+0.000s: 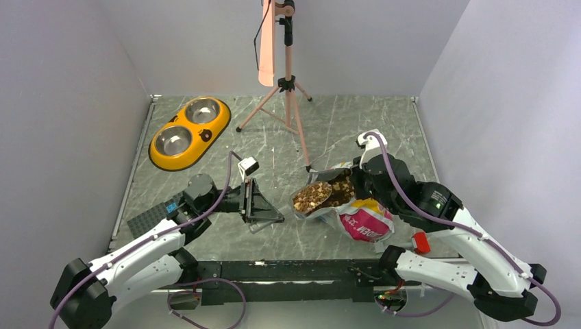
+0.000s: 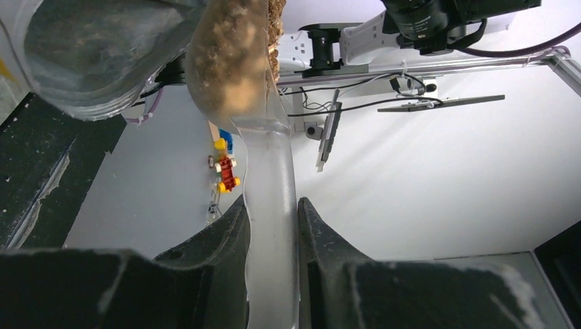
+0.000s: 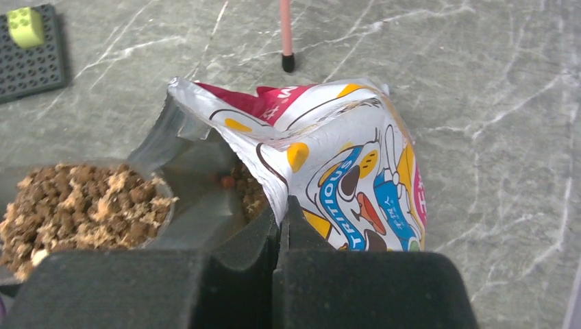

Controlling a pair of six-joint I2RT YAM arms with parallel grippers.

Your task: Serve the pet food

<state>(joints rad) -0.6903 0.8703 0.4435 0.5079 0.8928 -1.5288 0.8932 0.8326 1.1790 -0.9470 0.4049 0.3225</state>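
Observation:
The pet food (image 1: 312, 197) fills a clear plastic scoop (image 1: 306, 205) held just outside the mouth of the cartoon-printed bag (image 1: 366, 221). My left gripper (image 1: 273, 208) is shut on the scoop's clear handle (image 2: 270, 226); the left wrist view shows the kibble (image 2: 229, 62) through the scoop from below. My right gripper (image 1: 356, 186) is shut on the bag's top edge (image 3: 274, 181) and holds it open. More kibble (image 3: 248, 190) lies inside the bag, and the heaped scoop (image 3: 75, 205) is at the left of the right wrist view. The yellow double dish (image 1: 188, 133) stands far left, its steel bowls empty.
A pink tripod (image 1: 288, 96) stands at the back middle, one foot (image 3: 288, 63) just behind the bag. A dark grey baseplate (image 1: 152, 216) with a yellow-green brick (image 3: 26, 26) lies beside my left arm. Grey walls close in the table.

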